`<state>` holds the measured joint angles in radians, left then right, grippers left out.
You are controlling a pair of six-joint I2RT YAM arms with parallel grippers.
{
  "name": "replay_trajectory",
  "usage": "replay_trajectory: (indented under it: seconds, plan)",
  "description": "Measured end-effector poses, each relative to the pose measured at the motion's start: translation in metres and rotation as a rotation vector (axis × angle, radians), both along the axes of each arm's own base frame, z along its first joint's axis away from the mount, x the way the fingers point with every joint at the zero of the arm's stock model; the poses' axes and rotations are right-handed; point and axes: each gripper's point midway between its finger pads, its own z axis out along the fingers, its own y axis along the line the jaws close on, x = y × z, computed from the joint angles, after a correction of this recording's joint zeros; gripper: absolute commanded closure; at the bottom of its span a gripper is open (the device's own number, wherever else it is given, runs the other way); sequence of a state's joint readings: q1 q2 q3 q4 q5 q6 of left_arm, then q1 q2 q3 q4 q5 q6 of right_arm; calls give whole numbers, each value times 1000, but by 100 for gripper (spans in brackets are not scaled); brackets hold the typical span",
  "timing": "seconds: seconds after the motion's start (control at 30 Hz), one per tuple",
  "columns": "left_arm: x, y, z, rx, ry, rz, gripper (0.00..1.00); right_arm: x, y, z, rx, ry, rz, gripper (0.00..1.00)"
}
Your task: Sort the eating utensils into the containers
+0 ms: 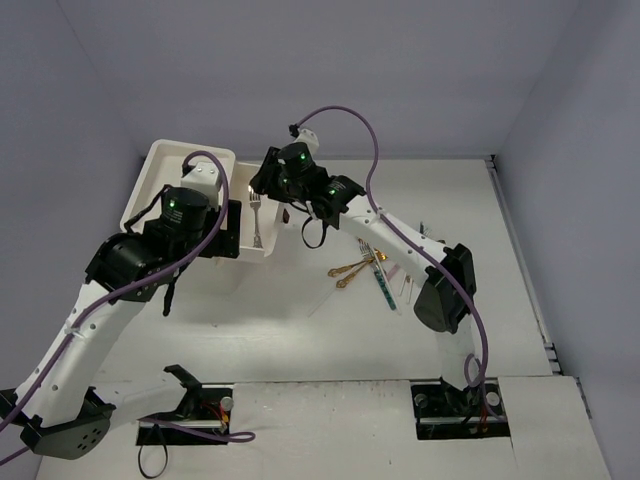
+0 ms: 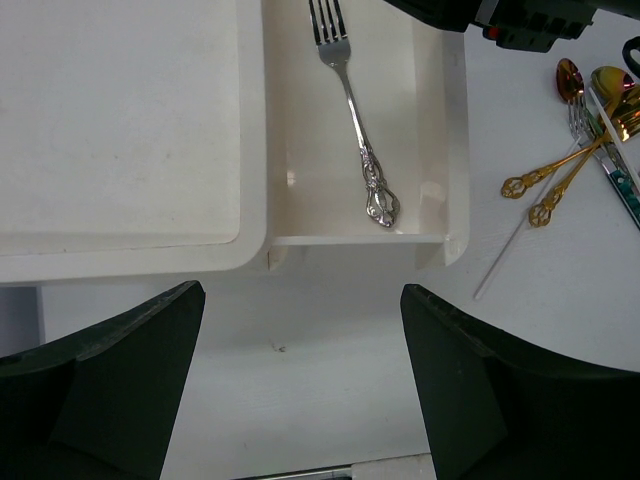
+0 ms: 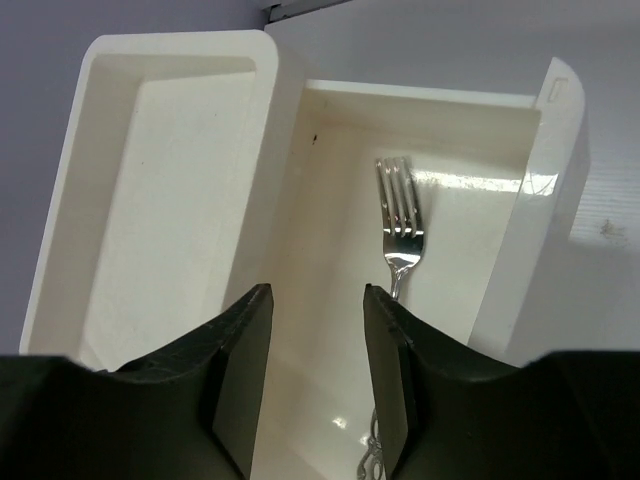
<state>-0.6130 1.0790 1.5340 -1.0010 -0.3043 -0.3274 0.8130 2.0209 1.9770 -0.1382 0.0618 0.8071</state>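
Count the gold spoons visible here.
2. Both lie side by side on the table right of the open drawer: first gold spoon, second gold spoon. The right arm overhangs that pile, so more may be hidden.

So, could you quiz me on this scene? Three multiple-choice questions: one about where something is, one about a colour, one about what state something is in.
1. Where does the silver fork lie?
A. in the open white drawer
B. on the cabinet's top
C. in a cup

2. What colour are the two ornate spoons on the table?
A. black
B. gold
C. red

3. How is the left end effector?
A. shut on a chopstick
B. shut on a knife
C. open and empty

Answers:
1 A, the fork lies lengthwise between the drawer's walls.
2 B, both handles and bowls shine gold.
3 C, its fingers stand wide apart with nothing between them.
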Motion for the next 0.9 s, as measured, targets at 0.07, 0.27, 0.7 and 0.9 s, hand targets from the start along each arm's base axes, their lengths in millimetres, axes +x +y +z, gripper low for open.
replay_trajectory:
  seconds: [0.07,0.27,0.7,0.9]
  plan:
    - [0,0,-1,2,3,0,23,0,-3,0,-14,-15,1,59]
    - [2,-1,-4,9,13,2,23,-15,-54,-14,-198,-83,-40,59]
    - [13,-11,-16,28,64,-10,23,-75,-229,-101,-593,-22,-73,60]
    - [16,-13,-16,25,67,-12,23,-109,-259,-177,-717,148,-2,63]
